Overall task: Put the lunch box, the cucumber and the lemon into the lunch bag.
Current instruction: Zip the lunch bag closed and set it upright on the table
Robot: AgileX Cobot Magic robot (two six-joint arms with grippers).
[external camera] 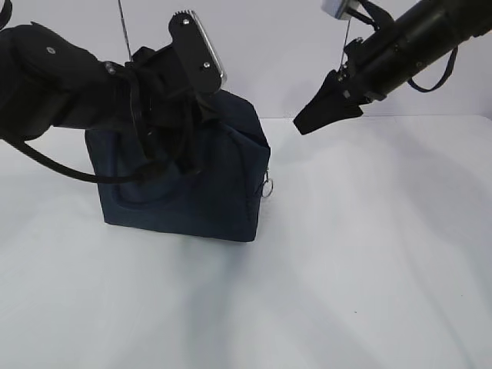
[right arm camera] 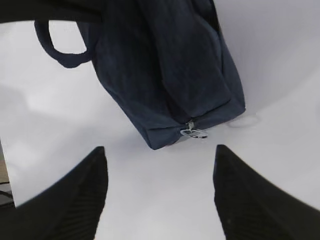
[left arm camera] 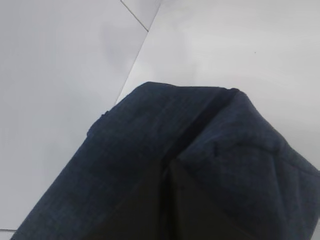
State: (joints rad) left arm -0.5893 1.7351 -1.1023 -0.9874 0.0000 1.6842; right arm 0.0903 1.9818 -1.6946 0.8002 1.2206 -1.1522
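The dark navy lunch bag [external camera: 207,184] stands upright on the white table. Its zipper line looks closed, with the silver ring pull [external camera: 267,187] hanging at the right end. My left gripper [left arm camera: 167,167] is shut at the top of the lunch bag [left arm camera: 150,130], its dark fingers pressed together on the fabric at the start of the zipper crease. My right gripper [external camera: 307,121] hovers open and empty to the upper right, apart from the bag. In the right wrist view it [right arm camera: 160,147] faces the ring pull [right arm camera: 194,132] from a distance. The lunch box, the cucumber and the lemon are out of view.
A loop handle [right arm camera: 55,50] hangs off the bag's side. The left arm and its wrist camera mount [external camera: 198,50] lie over the bag's top. The white table [external camera: 369,254] stretches bare to the front and right; a white wall stands behind.
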